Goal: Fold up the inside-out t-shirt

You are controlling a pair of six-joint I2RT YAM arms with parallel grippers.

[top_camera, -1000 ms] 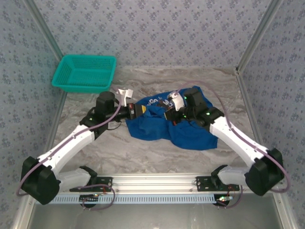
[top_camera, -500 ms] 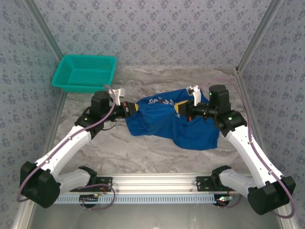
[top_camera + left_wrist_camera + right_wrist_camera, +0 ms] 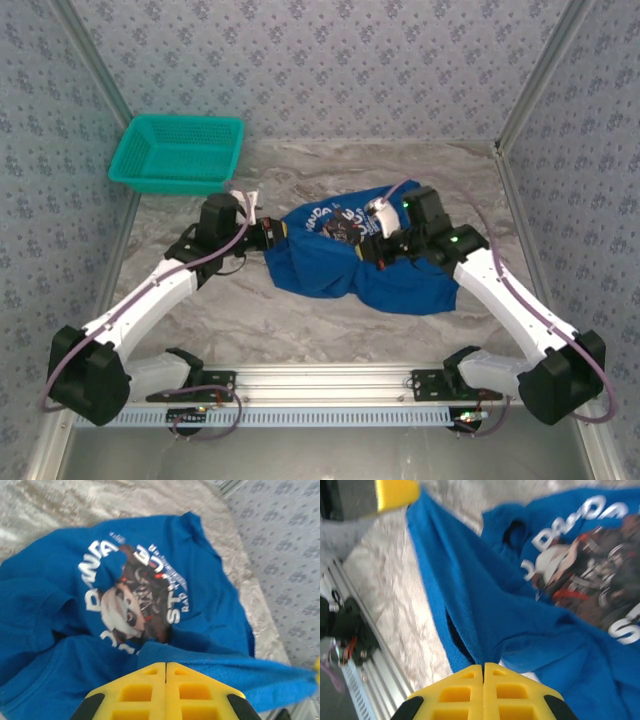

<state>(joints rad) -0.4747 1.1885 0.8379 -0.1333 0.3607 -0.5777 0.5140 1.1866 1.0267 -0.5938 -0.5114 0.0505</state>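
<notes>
— Start at the near edge. What lies there?

— Bare marble table (image 3: 300, 325), then the blue t-shirt (image 3: 330, 268) in a rumpled heap at mid-table, between the two arms.

— And the grippers?

— The left gripper (image 3: 272, 232) is at the shirt's left edge, its yellow fingers pressed together on a fold of blue cloth, as the left wrist view shows. The right gripper (image 3: 368, 247) is over the shirt's right half, clamped on fabric in the same way.

— What changed in the last half second?

— The right arm swung inward. It had been drawn out to the right with the cloth spread between the grippers; now the two sit closer and the shirt has bunched, with its print (image 3: 335, 222) facing up. The left gripper barely shifted.

— Further back?

— A teal basket (image 3: 180, 150) sits at the far left corner, well apart from the shirt, where it was before.
</notes>
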